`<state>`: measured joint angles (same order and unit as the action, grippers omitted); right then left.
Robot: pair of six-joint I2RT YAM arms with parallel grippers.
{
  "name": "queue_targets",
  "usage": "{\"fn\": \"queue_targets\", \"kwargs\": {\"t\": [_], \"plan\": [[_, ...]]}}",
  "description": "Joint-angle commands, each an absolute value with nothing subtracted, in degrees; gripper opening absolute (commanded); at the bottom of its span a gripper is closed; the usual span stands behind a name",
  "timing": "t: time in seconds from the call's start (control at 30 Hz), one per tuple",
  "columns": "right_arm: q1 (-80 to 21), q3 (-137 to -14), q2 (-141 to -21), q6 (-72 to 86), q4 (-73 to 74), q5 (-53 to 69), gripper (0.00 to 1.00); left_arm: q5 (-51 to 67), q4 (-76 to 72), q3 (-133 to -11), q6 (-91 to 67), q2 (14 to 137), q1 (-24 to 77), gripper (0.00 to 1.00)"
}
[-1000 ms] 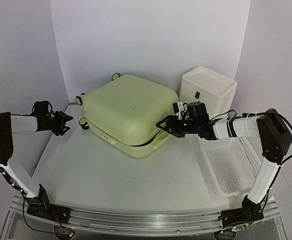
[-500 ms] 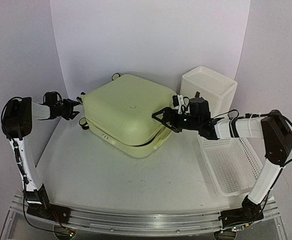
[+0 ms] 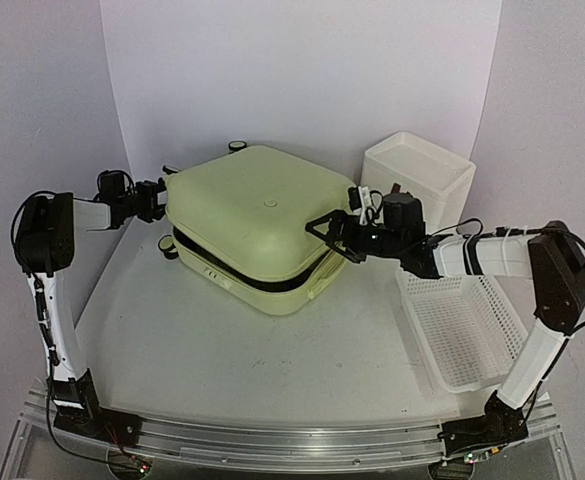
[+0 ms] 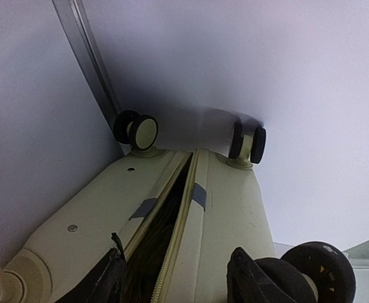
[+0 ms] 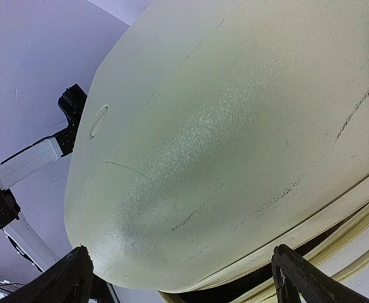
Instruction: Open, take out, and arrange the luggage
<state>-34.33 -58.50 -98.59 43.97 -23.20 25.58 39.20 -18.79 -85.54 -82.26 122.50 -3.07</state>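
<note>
The luggage (image 3: 257,225) is a pale yellow-green hard-shell suitcase lying flat mid-table with its lid raised a little, showing a dark gap along the seam. My left gripper (image 3: 158,194) is open at its left end by the black wheels. In the left wrist view, its fingers (image 4: 106,279) straddle the open zipper seam of the luggage (image 4: 228,208), and my left gripper (image 4: 175,284) holds nothing. My right gripper (image 3: 330,237) is open wide at the lid's right corner. In the right wrist view, the lid (image 5: 234,126) fills the space between the jaws of my right gripper (image 5: 184,284).
A white box (image 3: 417,180) stands at the back right, just behind my right arm. A white mesh basket (image 3: 467,330) lies at the right edge. White walls close in behind and on both sides. Caster wheels (image 4: 137,129) stick out at the suitcase's left end.
My left gripper has swung right and reached the suitcase's left end. My right gripper has risen a little at the right corner. The lid has risen and the seam gap has widened.
</note>
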Motion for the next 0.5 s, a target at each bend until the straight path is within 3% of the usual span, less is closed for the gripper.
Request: {"fn": "queue_targets", "kwargs": {"t": [0.0,0.13,0.27,0.47], "plan": [[-34.54,-58.07,-94.03,44.36,-27.29,26.13,0.98,42.92,-30.88,-89.70,-86.42,116.90,-0.26,0.56],[-34.54,-57.45,-90.86,37.49,-24.74,25.63,0.98,42.96,-30.98,-89.59,-86.89,115.13,-0.26,0.56],[-35.40,-58.59,-85.09,20.49,-13.16,22.59,0.98,42.98,-31.19,-89.65,-87.39,114.56,0.44,0.56],[-44.56,-58.13,-81.11,-9.03,-0.71,0.04,0.98,42.76,-31.38,-89.93,-87.53,113.57,2.11,0.56]]}}
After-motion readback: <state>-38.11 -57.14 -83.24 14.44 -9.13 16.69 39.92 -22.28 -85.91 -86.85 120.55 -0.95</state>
